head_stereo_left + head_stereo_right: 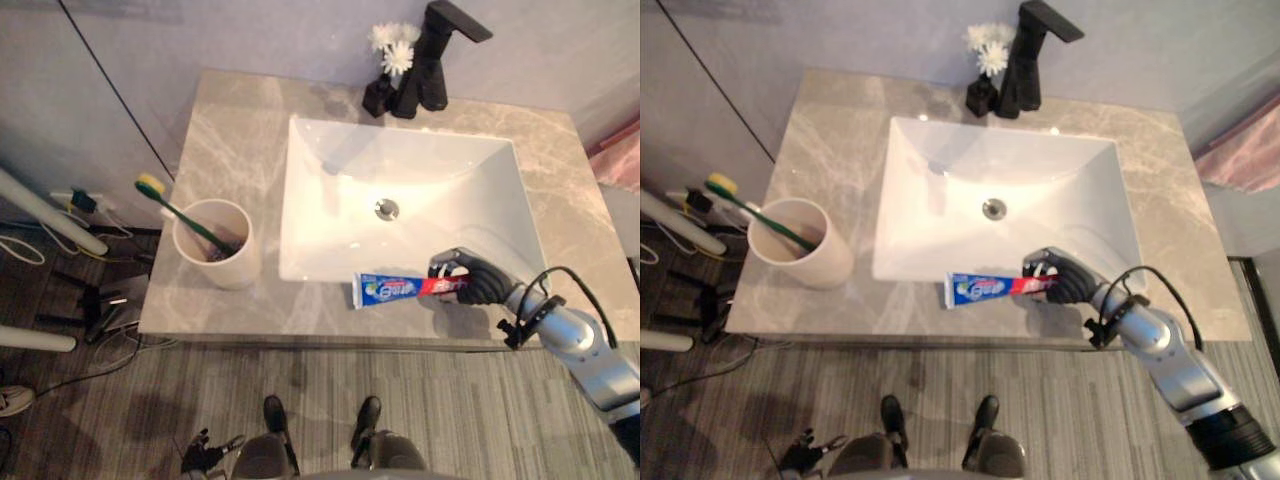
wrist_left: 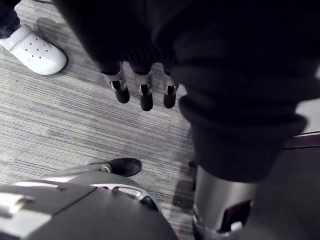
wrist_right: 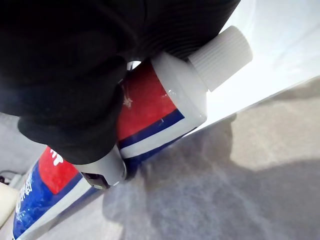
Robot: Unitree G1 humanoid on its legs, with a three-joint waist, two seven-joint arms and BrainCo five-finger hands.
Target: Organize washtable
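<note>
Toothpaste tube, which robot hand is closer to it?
Right. The right hand is curled round the toothpaste tube at the washtable edge; the left hand hangs over the floor, away from it.

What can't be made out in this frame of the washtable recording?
Toothpaste tube: its red end, eye views, covered by curled fingers of the right hand.
Toothbrush: lower end, eye views, sunk in the cup.
Pink cloth: eye views, cut off by the right edge.
A person's white shoe: left wrist view, cut off by the picture's edge.

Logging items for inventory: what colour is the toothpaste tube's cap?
The cap is white, clearest in the right wrist view.
</note>
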